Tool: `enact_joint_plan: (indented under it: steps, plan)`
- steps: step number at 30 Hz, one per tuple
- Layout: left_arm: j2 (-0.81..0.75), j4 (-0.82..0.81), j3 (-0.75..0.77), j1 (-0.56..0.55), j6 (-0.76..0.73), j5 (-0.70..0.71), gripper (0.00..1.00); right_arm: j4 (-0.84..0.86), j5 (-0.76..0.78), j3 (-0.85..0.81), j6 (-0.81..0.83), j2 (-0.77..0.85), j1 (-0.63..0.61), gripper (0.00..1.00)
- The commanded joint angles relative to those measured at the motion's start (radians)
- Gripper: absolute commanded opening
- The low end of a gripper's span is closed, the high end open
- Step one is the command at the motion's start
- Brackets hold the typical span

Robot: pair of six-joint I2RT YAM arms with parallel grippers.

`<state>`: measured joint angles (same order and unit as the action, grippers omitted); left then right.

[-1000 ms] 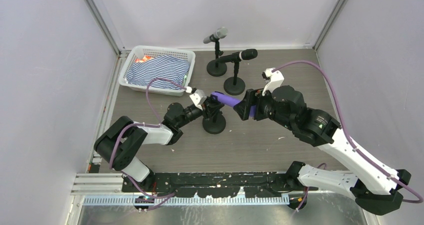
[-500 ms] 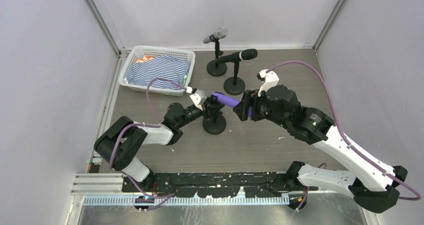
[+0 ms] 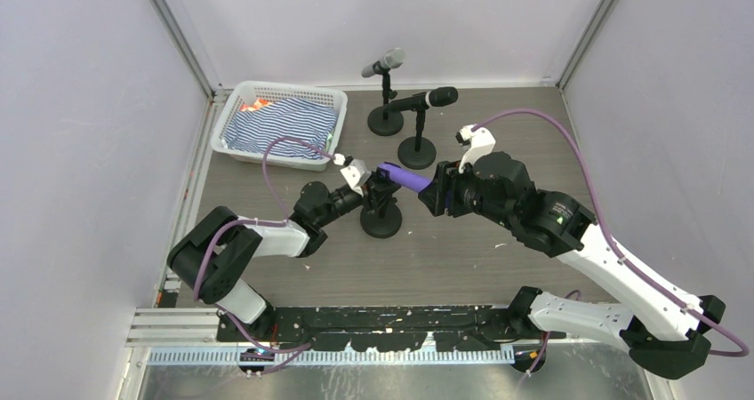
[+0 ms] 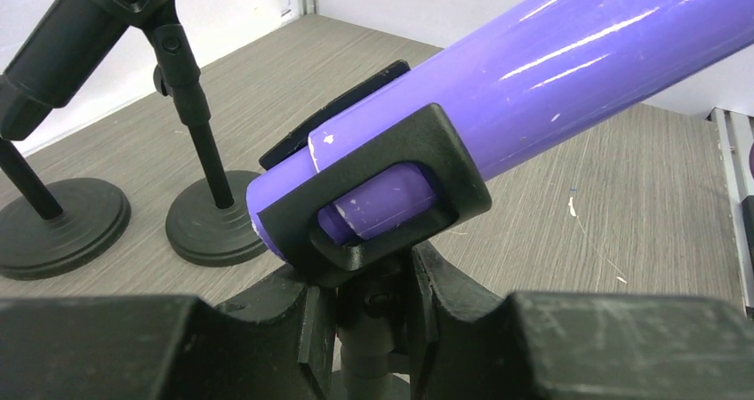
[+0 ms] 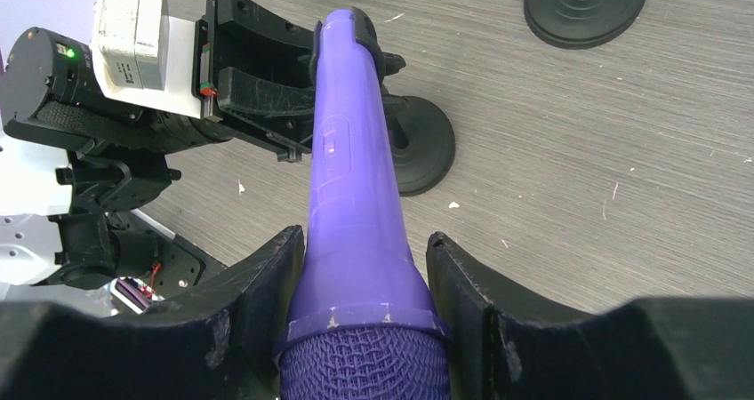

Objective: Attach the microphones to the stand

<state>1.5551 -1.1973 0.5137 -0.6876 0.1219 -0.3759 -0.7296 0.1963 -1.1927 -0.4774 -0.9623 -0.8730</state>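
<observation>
Purple glossy stick microphone (image 5: 351, 151), in right claw (image 5: 363, 240)'s grip, half-seated in black round-based stand (image 4: 453, 187) clamped by left claw (image 4: 369, 311); silver-grey microphone (image 3: 384, 62) and black microphone (image 3: 431, 98), upper centre, already mounted.

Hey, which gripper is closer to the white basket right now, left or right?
Left. The left gripper clamps the front stand a little to the right of the white basket. The right gripper sits farther right, around the purple microphone.
</observation>
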Motion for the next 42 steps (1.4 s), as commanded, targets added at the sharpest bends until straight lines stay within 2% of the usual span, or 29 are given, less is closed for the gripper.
enact_joint_plan:
  steps: [1,4,6,12,21,30,42]
  plan:
    - [-0.013,0.027,0.04,-0.051,-0.069,-0.046,0.0,0.029,0.025,0.0,0.021,-0.025,0.004,0.18]
    - [-0.015,0.027,0.037,-0.057,-0.074,-0.049,0.0,0.029,0.046,0.002,0.031,-0.035,0.004,0.04]
    - [-0.016,0.027,0.034,-0.061,-0.077,-0.055,0.0,0.029,0.046,0.001,0.041,-0.048,0.006,0.01]
    - [-0.001,-0.022,0.023,-0.066,-0.057,-0.088,0.0,0.021,-0.036,-0.018,0.077,-0.103,0.019,0.01]
    - [0.021,-0.036,0.032,-0.086,-0.061,-0.111,0.0,-0.02,-0.279,-0.076,0.076,-0.24,0.126,0.01]
    - [0.02,0.007,0.048,-0.117,-0.097,-0.12,0.0,-0.046,-0.326,-0.114,0.104,-0.337,0.152,0.01]
    - [0.022,0.016,0.058,-0.133,-0.103,-0.15,0.0,-0.049,-0.314,-0.161,0.12,-0.427,0.163,0.01]
